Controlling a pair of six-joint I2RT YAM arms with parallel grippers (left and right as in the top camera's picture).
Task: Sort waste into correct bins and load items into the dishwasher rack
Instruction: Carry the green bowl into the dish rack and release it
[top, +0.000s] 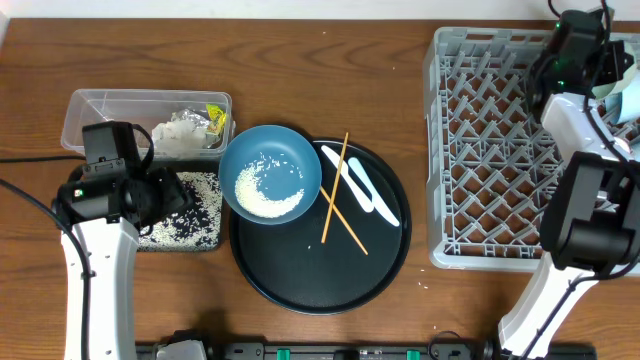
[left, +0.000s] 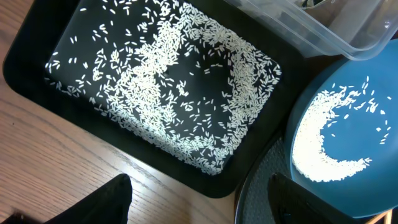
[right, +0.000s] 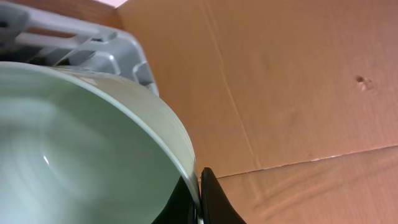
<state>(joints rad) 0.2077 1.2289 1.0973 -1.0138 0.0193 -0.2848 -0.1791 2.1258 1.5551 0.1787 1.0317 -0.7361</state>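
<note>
My left gripper (left: 205, 208) is open and empty, hovering over the front edge of the shallow black tray (left: 37, 68), which holds scattered white rice (left: 155, 87). To its right, a large blue bowl (top: 270, 172) with a crescent of rice sits on the round tray's edge. Behind it, the clear tub (top: 90, 110) holds crumpled tissue (top: 180, 135) and a yellow-green wrapper (top: 215, 118). My right gripper (right: 199, 196) is shut on the rim of the pale-green bowl (right: 81, 155), over the far right corner of the grey dishwasher rack (top: 450, 150).
The round black tray (top: 300, 270) carries crossed wooden chopsticks (top: 335, 190) and two white plastic knives (top: 362, 186). Beyond the rack's corner (right: 93, 43), the right wrist view shows brown cardboard (right: 280, 81). The left arm (top: 95, 260) reaches in from the front left.
</note>
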